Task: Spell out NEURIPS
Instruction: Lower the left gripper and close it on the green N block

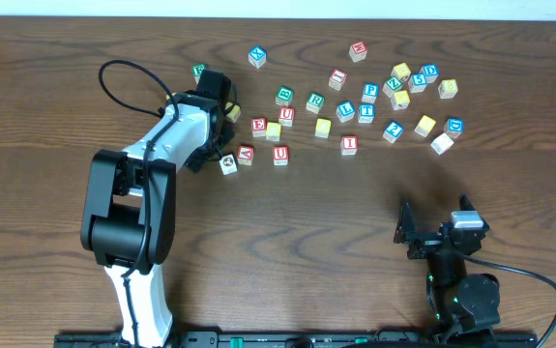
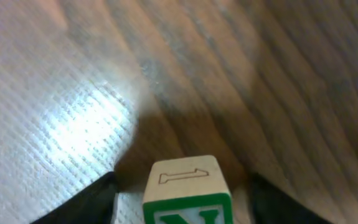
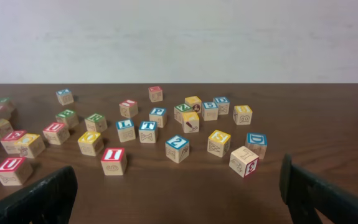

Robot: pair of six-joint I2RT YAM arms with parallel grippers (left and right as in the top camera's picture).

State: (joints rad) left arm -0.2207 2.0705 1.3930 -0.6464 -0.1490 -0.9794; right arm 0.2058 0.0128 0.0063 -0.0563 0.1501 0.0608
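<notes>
The green N cube (image 2: 188, 193) sits on the table between the fingers of my left gripper (image 2: 182, 202). A narrow gap shows on each side of it, so the jaws stand open around it. From overhead the left gripper (image 1: 219, 97) hides that cube. Spread over the table are the red E (image 1: 259, 126), a red U (image 1: 280, 154), green R (image 1: 314, 101), red I (image 1: 349, 144) and blue P (image 1: 370, 92). A yellow S (image 3: 219, 142) lies right of the red I (image 3: 113, 160). My right gripper (image 1: 437, 232) hovers open and empty at the near right.
Several other letter cubes lie scattered across the far half of the table, among them a blue X (image 1: 257, 56), a red A (image 1: 246, 155) and a blue Z (image 3: 177, 148). A black cable (image 1: 123, 87) loops left of the left arm.
</notes>
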